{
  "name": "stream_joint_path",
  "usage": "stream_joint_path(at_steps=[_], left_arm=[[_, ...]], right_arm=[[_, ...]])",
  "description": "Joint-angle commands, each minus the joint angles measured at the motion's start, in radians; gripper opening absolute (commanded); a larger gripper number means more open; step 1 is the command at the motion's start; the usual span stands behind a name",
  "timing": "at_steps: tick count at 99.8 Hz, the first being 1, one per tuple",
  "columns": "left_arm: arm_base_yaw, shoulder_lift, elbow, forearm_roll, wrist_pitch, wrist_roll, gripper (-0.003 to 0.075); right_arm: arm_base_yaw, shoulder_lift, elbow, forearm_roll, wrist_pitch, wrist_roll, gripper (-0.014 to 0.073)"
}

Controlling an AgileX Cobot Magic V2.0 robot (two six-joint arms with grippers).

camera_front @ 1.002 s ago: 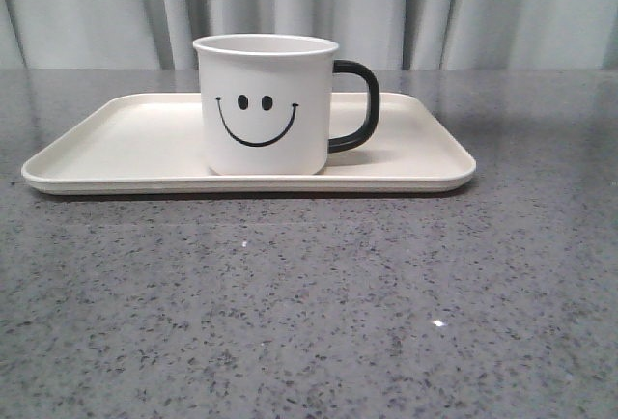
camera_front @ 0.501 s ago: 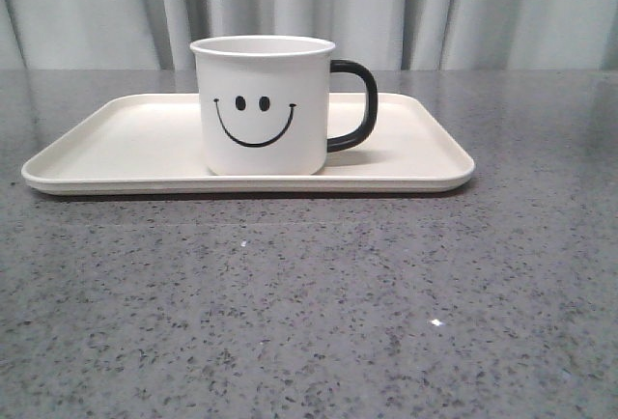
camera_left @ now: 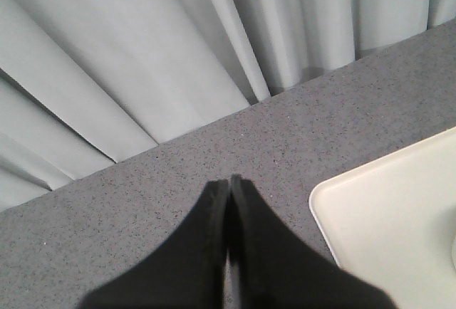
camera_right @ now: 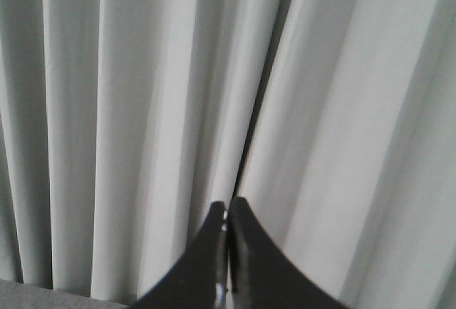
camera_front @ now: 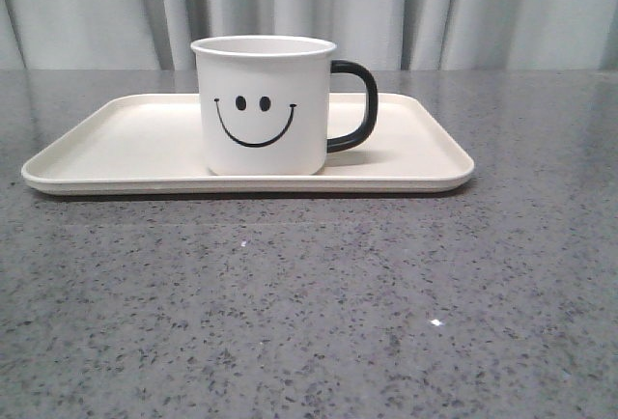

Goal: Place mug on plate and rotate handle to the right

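The white mug (camera_front: 263,105) with a black smiley face stands upright on the cream plate (camera_front: 126,144) in the front view. Its black handle (camera_front: 359,105) points right. Neither gripper shows in the front view. In the left wrist view my left gripper (camera_left: 229,181) is shut and empty above the grey table, with a corner of the plate (camera_left: 385,216) beside it. In the right wrist view my right gripper (camera_right: 228,204) is shut and empty, facing the curtain.
A grey speckled table (camera_front: 309,303) runs from the front edge to a pale pleated curtain (camera_front: 435,9) at the back. The curtain also fills the right wrist view (camera_right: 142,110) and the far part of the left wrist view (camera_left: 142,60).
The mug and plate sit a few pixels further left in the picture than one second ago; they have not shifted since half a second ago.
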Motion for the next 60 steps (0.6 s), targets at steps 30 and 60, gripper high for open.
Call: stream_joint_path(at_steps=[30,60], left_arm=[[-0.008,-0.067,-0.019,0.02,-0.04,-0.043,-0.002],[-0.008,-0.067,-0.018,0.02,-0.026,-0.043,-0.002]], right_arm=[[-0.009,-0.464,0.815,-0.001,-0.527,0.034,-0.0058],[-0.009,-0.691,1.243,-0.001,-0.708,0.033,-0.0058]])
